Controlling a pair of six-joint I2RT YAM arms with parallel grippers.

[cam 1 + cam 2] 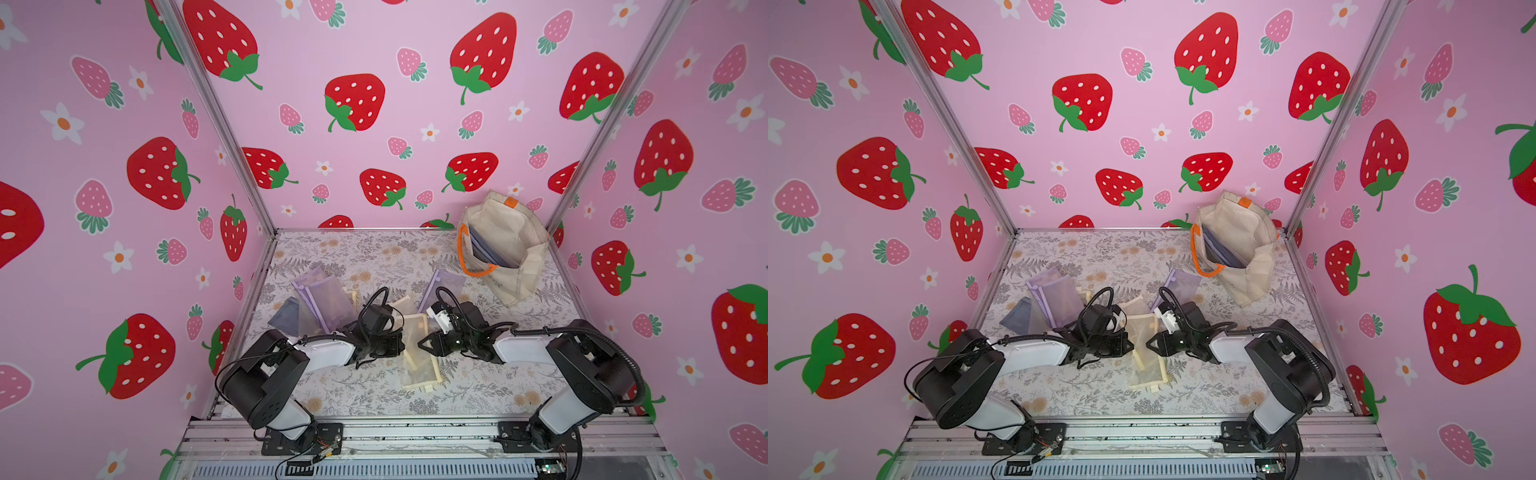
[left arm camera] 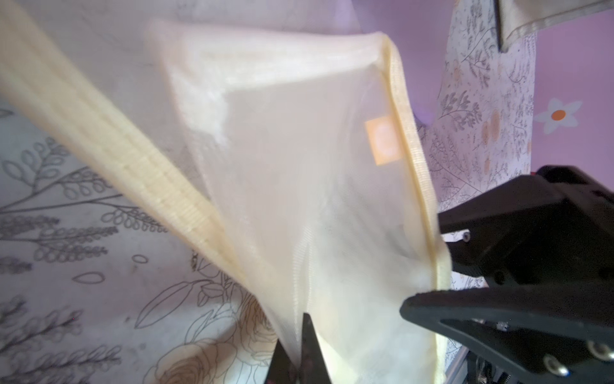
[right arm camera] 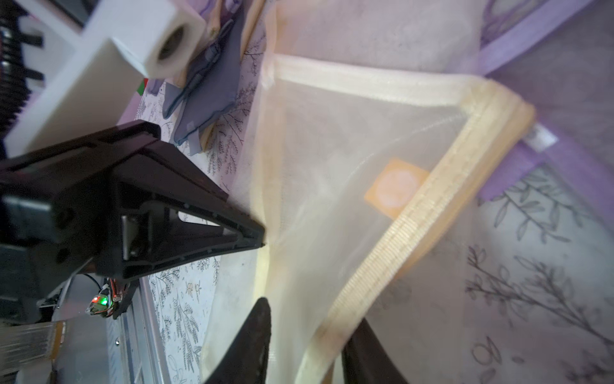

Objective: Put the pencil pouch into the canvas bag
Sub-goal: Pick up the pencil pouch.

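A cream mesh pencil pouch (image 1: pixel 417 357) (image 1: pixel 1144 357) lies mid-table between both arms, one end lifted. In the left wrist view my left gripper (image 2: pixel 299 349) is shut, pinching the pouch (image 2: pixel 315 183) by its mesh. In the right wrist view my right gripper (image 3: pixel 312 319) straddles the pouch's (image 3: pixel 332 166) cream zipper band with a gap between its fingers. In both top views the left gripper (image 1: pixel 401 338) (image 1: pixel 1128 338) and the right gripper (image 1: pixel 423 343) (image 1: pixel 1150 343) face each other tip to tip. The canvas bag (image 1: pixel 505 220) (image 1: pixel 1237 220) stands open at the back right, with bluish pouches inside.
Purple mesh pouches (image 1: pixel 320 299) and a grey-blue one (image 1: pixel 286 316) are heaped at the left. Another purple pouch (image 1: pixel 446 286) lies behind the right gripper, in front of the bag. Pink walls close in three sides, and an aluminium rail (image 1: pixel 415 432) runs along the front.
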